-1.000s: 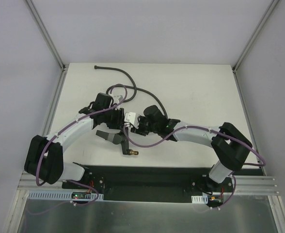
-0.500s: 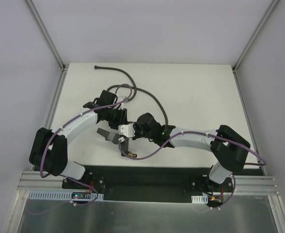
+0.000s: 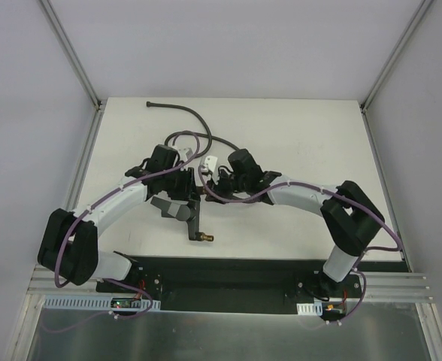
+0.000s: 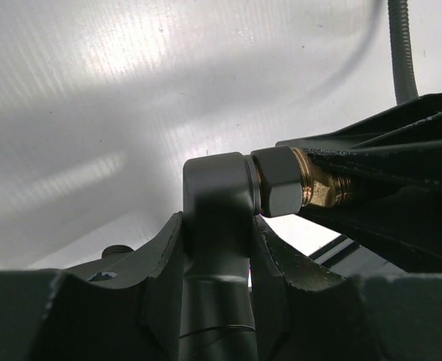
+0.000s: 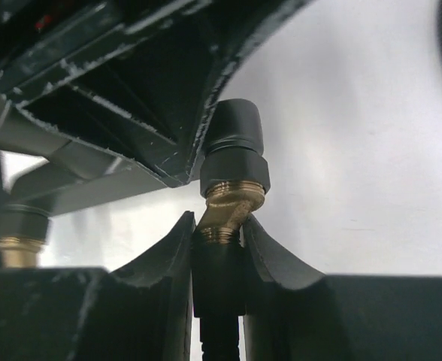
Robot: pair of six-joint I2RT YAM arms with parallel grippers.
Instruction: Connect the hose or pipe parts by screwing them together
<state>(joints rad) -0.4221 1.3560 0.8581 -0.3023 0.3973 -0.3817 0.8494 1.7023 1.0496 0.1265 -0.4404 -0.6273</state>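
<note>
Clamped between left gripper's [image 4: 218,222] fingers: forked fitting [image 4: 215,184], grey body upright. Pinched in right gripper [image 5: 218,226]: hose [image 5: 218,301] end, brass tip just past fingertips, tilted, butting against fitting's side branch. Trailing across table [image 3: 311,135] toward far left corner: rest of hose.

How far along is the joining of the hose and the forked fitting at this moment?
Done: left gripper grips the forked fitting, right gripper grips the hose end, and the two ends meet. In hand: apparently the screwing. To do: bare brass thread shows at the joint, which sits tilted, so tightening seems unfinished.
</note>
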